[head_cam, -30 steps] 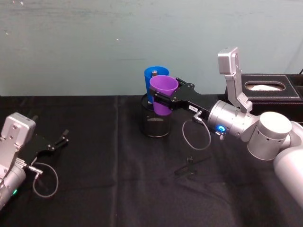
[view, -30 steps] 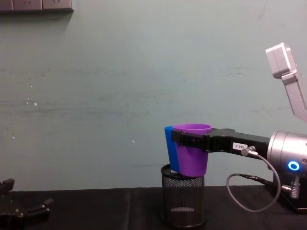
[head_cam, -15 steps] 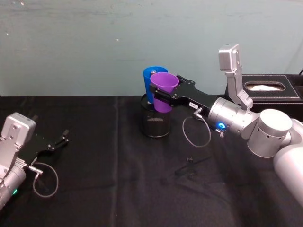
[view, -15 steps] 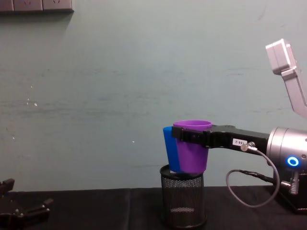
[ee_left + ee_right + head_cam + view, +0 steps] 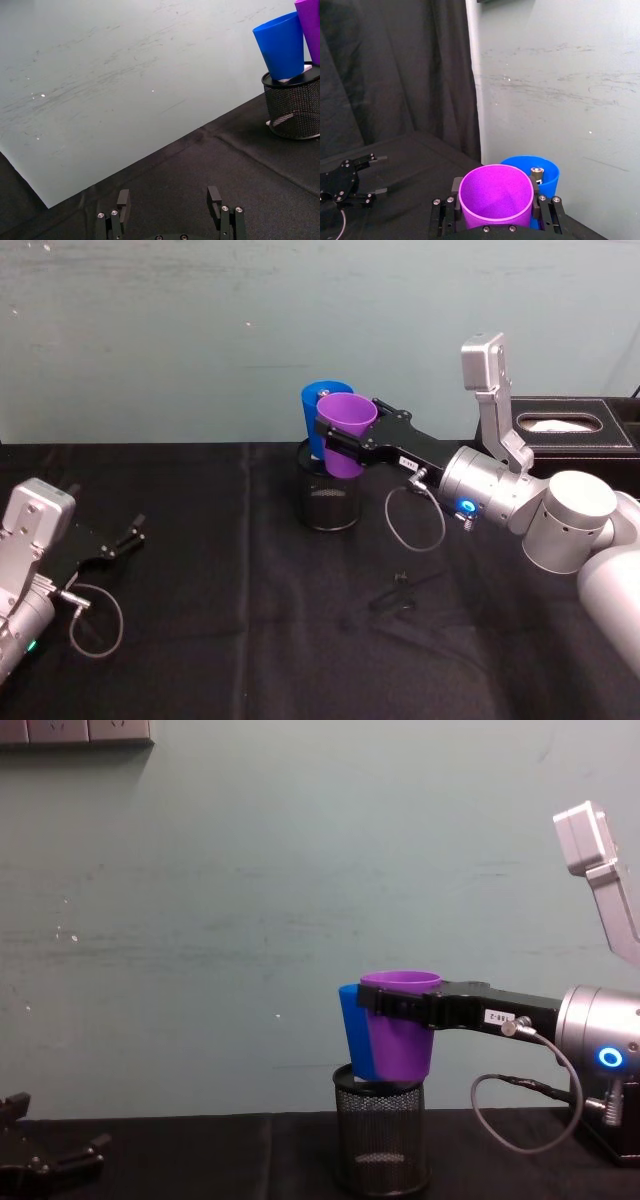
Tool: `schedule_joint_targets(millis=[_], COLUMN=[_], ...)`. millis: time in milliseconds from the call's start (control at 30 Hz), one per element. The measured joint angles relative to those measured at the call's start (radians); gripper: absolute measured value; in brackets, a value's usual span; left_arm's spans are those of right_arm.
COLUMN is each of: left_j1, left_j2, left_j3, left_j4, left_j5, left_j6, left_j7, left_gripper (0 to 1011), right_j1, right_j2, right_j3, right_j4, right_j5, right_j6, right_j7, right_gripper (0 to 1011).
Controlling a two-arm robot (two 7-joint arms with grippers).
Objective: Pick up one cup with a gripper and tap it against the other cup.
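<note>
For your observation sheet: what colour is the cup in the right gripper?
The cup is purple; the right wrist view shows it best.

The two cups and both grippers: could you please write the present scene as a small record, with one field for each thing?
purple cup: upright, held above the mesh pen holder, close beside the blue cup; whether they touch cannot be told
blue cup: standing on top of the mesh pen holder, all of it above the holder
right gripper: shut on the purple cup near its rim
left gripper: open, idle low over the black table on the robot's left
</note>
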Motion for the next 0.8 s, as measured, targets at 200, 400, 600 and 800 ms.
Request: schedule_joint_targets(millis=[200, 400, 600, 800], left_j1=[0.000, 0.000, 0.000, 0.000], left_j2=[0.000, 0.000, 0.000, 0.000], left_j3=[0.000, 0.000, 0.000, 0.000], left_j4=[0.000, 0.000, 0.000, 0.000], left_j5=[0.000, 0.000, 0.000, 0.000], left_j6=[0.000, 0.000, 0.000, 0.000], left_j7=[0.000, 0.000, 0.000, 0.000], left_gripper=[1000, 1000, 1000, 1000], right_j1=[0.000, 0.000, 0.000, 0.000], right_j2=[0.000, 0.000, 0.000, 0.000], right_j3=[-0.001, -0.001, -0.001, -0.001], right_j4=[0.000, 0.000, 0.000, 0.000], right_j5=[0.000, 0.000, 0.000, 0.000], right_j6=[-0.001, -0.001, -0.001, -0.001], right_j7=[0.000, 0.000, 0.000, 0.000], right_gripper=[754, 754, 754, 754])
